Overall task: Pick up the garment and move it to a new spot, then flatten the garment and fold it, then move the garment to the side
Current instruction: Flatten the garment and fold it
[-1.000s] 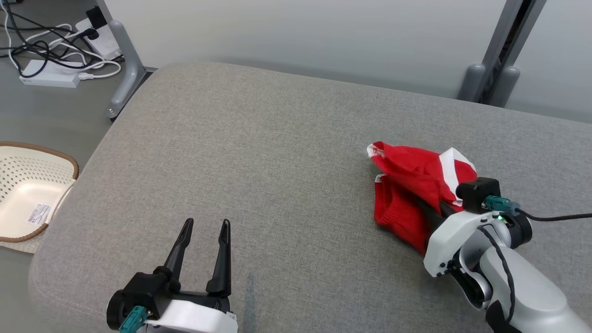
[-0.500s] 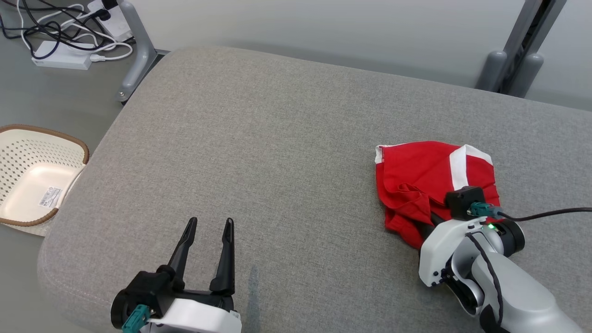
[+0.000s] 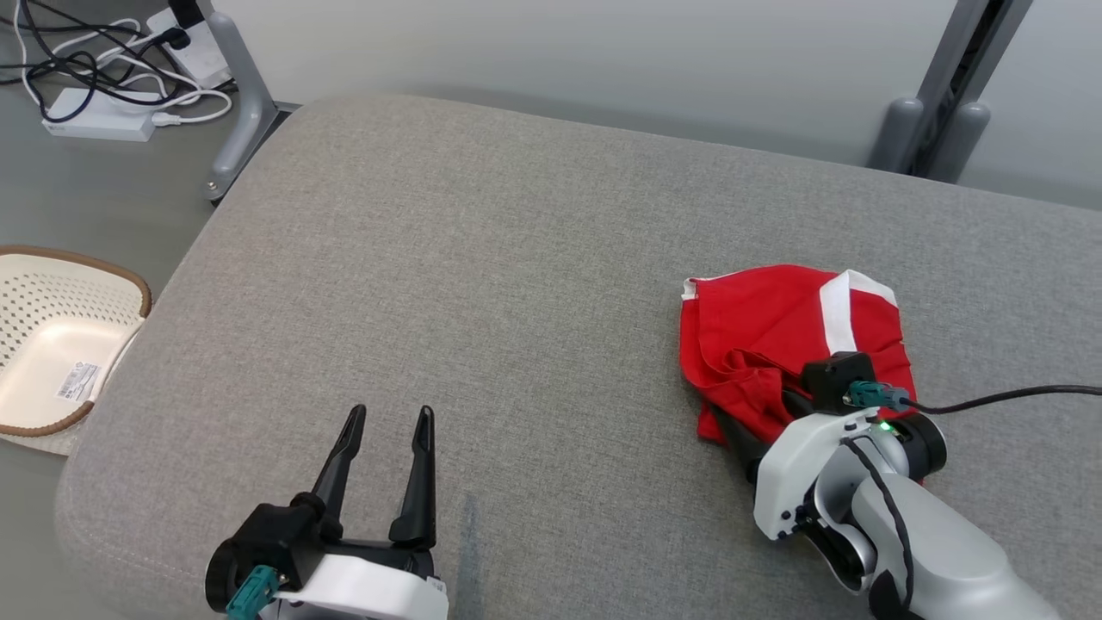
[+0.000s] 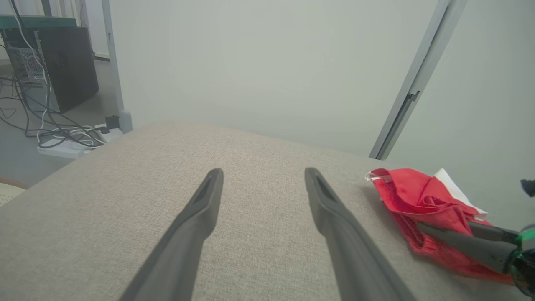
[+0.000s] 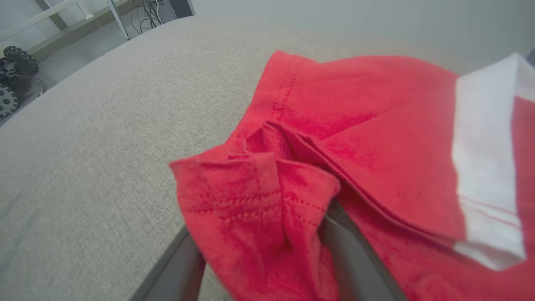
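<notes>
Head view, near edge: what is seen there?

The left gripper [image 3: 387,415] is seen at the near left of the grey cushion [image 3: 482,284]. Its fingers are spread and nothing is caught between them.

And to the right?

The right gripper [image 5: 259,225] is set low at the near edge of the red garment [image 3: 775,336]. In the right wrist view its fingers are seen parted, with a bunched red fold draped over and between them. No pinch is made out.

Where is the red garment found?

It is laid crumpled, a white band showing, on the right part of the cushion, well apart from the left gripper.

What is shown farther off?

A perforated basket [image 3: 34,301] is placed on the floor at the left. A power strip [image 3: 90,127] with tangled cables [image 3: 52,73] is seen at the far left, near a grey frame leg [image 3: 245,120].
</notes>
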You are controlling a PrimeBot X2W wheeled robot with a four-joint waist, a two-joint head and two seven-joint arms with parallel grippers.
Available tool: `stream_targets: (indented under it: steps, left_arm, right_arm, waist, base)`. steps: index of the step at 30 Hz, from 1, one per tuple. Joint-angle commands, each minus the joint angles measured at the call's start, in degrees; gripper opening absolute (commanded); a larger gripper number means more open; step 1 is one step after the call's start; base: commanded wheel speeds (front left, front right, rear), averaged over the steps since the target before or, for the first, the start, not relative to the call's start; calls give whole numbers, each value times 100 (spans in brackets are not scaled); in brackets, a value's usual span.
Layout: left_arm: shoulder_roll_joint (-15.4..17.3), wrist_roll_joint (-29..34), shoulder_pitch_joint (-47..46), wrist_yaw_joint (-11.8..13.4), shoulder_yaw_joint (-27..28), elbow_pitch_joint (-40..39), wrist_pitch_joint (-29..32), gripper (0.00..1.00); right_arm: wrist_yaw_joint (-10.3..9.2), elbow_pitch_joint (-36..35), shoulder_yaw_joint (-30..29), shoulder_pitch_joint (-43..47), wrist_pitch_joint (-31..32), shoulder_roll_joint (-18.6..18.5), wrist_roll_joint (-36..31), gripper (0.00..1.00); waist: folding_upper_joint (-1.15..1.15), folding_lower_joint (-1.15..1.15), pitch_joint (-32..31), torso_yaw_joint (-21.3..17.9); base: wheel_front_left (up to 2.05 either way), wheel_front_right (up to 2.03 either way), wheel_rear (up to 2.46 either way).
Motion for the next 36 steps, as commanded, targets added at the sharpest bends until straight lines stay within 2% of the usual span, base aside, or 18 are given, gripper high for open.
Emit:
stream_targets:
  steps: [1, 10, 14, 17, 23, 29, 31, 36]
  left_arm:
    - [23, 16, -76, 18, 39, 17, -10, 100]
    - [22, 130, -31, -43, 159, 14, -10, 100]
    - [22, 168, -30, -61, 192, 18, -10, 100]
    - [22, 182, -74, -83, 229, -19, -10, 100]
    - [22, 189, -148, -88, 268, -202, -10, 100]
    - [24, 96, -259, -73, 277, -414, -10, 100]
    - [24, 102, -277, -60, 263, -463, -10, 100]
    - [24, 114, -308, -63, 233, -514, -10, 100]
  right_arm:
    - [0, -49, 47, -28, -16, -5, 63, 100]
    - [0, -789, 588, 106, 313, 35, 619, 100]
    - [0, -1288, 770, 116, 458, -112, 1012, 100]
    - [0, -1519, 652, -13, 324, -302, 1113, 100]
    - [0, -1625, 33, -210, -312, -734, 621, 100]
    - [0, -1628, -1038, 134, -707, -936, -326, 100]
    - [0, -1701, -1482, 337, -744, -928, -665, 100]
    - [0, -2128, -2530, 1036, -767, -631, -1399, 100]
  waist:
    - [0, 0, -37, -51]
    - [0, 0, -209, -406]
    - [0, 0, -270, -569]
    - [0, 0, -301, -706]
    - [0, 0, -349, -1001]
    - [0, 0, -342, -1267]
    - [0, 0, -318, -1332]
    - [0, 0, -249, -1464]
  base:
    - [0, 0, 0]
    - [0, 0, 0]
    - [0, 0, 0]
    - [0, 0, 0]
    - [0, 0, 0]
    - [0, 0, 0]
    - [0, 0, 0]
    - [0, 0, 0]
